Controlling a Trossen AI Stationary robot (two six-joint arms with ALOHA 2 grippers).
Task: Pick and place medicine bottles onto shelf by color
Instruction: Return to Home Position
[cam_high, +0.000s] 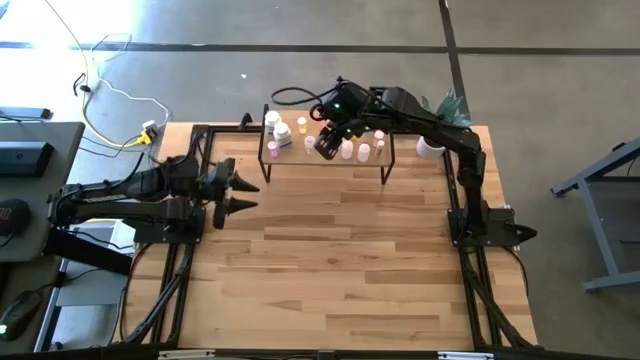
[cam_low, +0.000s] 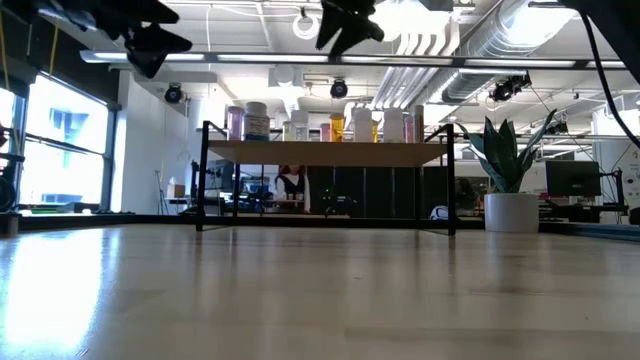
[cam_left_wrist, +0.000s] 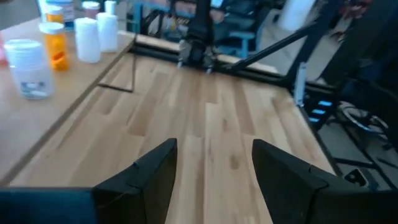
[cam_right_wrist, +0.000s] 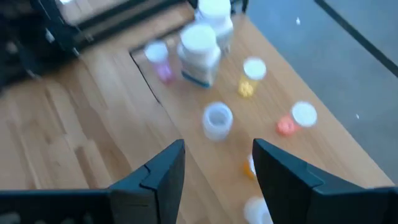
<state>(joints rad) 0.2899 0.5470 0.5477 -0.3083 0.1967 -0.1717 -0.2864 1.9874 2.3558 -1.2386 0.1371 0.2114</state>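
The shelf (cam_high: 325, 152), a low light-wood riser on thin black legs, stands at the table's far edge. Several medicine bottles stand on it: white (cam_right_wrist: 200, 53), pink (cam_right_wrist: 158, 59), yellow-orange (cam_right_wrist: 252, 74), clear white (cam_right_wrist: 217, 121) and orange (cam_right_wrist: 295, 118). From table height they show in a row along its top (cam_low: 310, 125). My right gripper (cam_right_wrist: 219, 146) hangs open above the shelf's middle (cam_high: 332, 132), tipped downward, with nothing between its fingers. My left gripper (cam_left_wrist: 214, 149) is open near the table's left edge (cam_high: 240, 195), pointing toward the right edge, and holds nothing.
A green plant in a white pot (cam_high: 432, 145) stands at the far right corner, beside the shelf. Black frame rails (cam_high: 185, 260) run along the table's left and right sides. Bare wooden tabletop (cam_high: 330, 260) lies between the shelf and the near edge.
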